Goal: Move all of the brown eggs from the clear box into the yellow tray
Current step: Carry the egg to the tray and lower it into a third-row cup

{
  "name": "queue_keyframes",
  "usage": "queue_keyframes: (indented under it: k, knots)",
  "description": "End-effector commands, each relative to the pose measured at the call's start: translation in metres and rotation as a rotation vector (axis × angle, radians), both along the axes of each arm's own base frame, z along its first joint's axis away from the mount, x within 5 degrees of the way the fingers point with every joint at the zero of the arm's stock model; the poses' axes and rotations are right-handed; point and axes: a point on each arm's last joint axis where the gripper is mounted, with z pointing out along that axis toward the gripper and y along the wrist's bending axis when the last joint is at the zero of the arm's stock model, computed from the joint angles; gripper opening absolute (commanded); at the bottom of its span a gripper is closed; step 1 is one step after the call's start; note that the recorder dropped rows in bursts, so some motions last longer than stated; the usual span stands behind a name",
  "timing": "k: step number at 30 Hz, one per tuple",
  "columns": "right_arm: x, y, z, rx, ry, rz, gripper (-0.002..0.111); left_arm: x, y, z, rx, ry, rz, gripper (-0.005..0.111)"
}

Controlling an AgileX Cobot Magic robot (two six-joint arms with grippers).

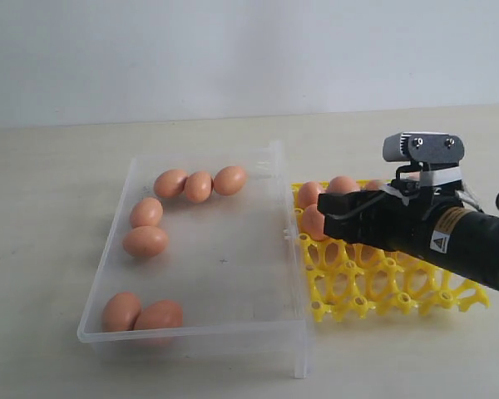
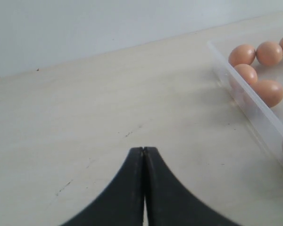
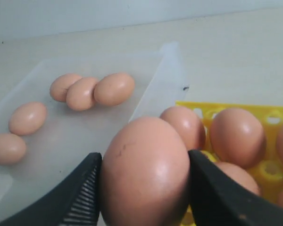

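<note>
Right arm reaches in low from right, across yellow tray (image 1: 374, 291); right gripper (image 1: 323, 218) points left. Jaws clamp held egg (image 3: 144, 169) by its sides, above tray's far-left cups, just beside clear box (image 1: 191, 334) right wall. Exterior view: seven loose eggs (image 1: 146, 241) in box, three far, two left, two near-left corner. Right wrist view shows grip close up, plus seated eggs (image 3: 236, 136) in tray. Only left wrist view shows left gripper (image 2: 144, 157): fingers pressed together, over bare table (image 2: 85, 117) left of box.

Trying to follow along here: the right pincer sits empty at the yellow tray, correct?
Not empty. The right wrist view shows the right pincer clamped on a brown egg; it is at the yellow tray.
</note>
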Motion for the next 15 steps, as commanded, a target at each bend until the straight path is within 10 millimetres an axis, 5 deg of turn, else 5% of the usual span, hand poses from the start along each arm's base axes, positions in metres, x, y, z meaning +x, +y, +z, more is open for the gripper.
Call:
queue_keyframes:
  k: [1, 15]
  knots:
    - [0.001, 0.001, -0.02, 0.027, 0.026, 0.012, 0.0, 0.0, 0.0, 0.002, -0.002, -0.017, -0.001, 0.0]
    - [-0.002, 0.006, -0.032, 0.087, 0.087, 0.042, 0.0, 0.0, 0.0, 0.002, -0.002, -0.017, -0.001, 0.0]
